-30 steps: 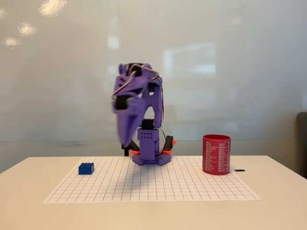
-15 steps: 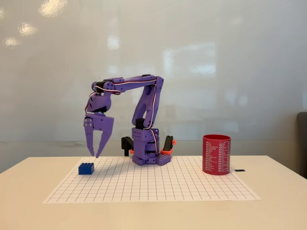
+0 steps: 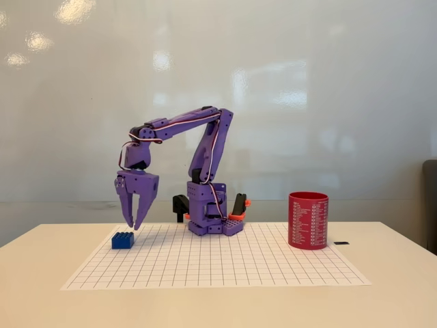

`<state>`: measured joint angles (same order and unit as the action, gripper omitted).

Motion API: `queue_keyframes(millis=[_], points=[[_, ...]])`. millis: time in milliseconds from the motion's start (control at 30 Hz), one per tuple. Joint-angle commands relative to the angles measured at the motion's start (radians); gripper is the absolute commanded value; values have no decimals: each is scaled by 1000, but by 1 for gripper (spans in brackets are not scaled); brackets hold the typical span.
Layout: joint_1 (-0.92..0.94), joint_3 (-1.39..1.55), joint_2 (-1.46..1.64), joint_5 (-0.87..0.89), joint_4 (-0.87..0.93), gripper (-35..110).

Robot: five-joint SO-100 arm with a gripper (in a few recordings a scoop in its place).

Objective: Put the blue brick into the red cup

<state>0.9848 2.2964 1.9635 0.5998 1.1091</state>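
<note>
One arm is in use, a purple unit based at the rear edge of the grid sheet (image 3: 205, 263) that covers the middle of the table (image 3: 396, 273). Compared with half a second ago, the arm has lowered and its gripper (image 3: 132, 225) has turned: the fingers, already nearly shut, still stand only slightly apart, with a small gap visible between the tips. The tips hang just above the blue brick (image 3: 123, 240) and a little toward its right side in the fixed view; contact is not visible, and the brick rests flat in the same spot near the left edge of the sheet, studs up. One second ago the arm was folded above its base and blurred by motion, so the reach toward the brick is essentially complete. The red cup (image 3: 308, 220) stands upright near the right edge of the sheet, well apart from the brick, mouth open and unobstructed. A small dark object (image 3: 341, 243) lies on the table just right of the cup. Judged from this, the task is at the pre-grasp stage: the remaining gap looks narrow for the brick, so the fingers may need to reopen or align before descending.
</note>
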Motion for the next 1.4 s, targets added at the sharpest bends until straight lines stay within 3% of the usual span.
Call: queue_keyframes(millis=[0,133,200,333,400,433,867,1000,1267,1300,1367], points=[[14,17,20,-54,-3,-1],[12,38,18,-143,-40,-1],[12,41,18,-267,-48,1],[25,61,18,-408,-54,37],[37,84,23,-425,-54,69],[40,87,23,-434,-57,70],[67,112,18,-436,-84,70],[74,179,12,-425,-138,58],[71,259,-5,-394,-245,54],[67,259,-5,-405,-247,47],[61,258,-2,-423,-256,15]])
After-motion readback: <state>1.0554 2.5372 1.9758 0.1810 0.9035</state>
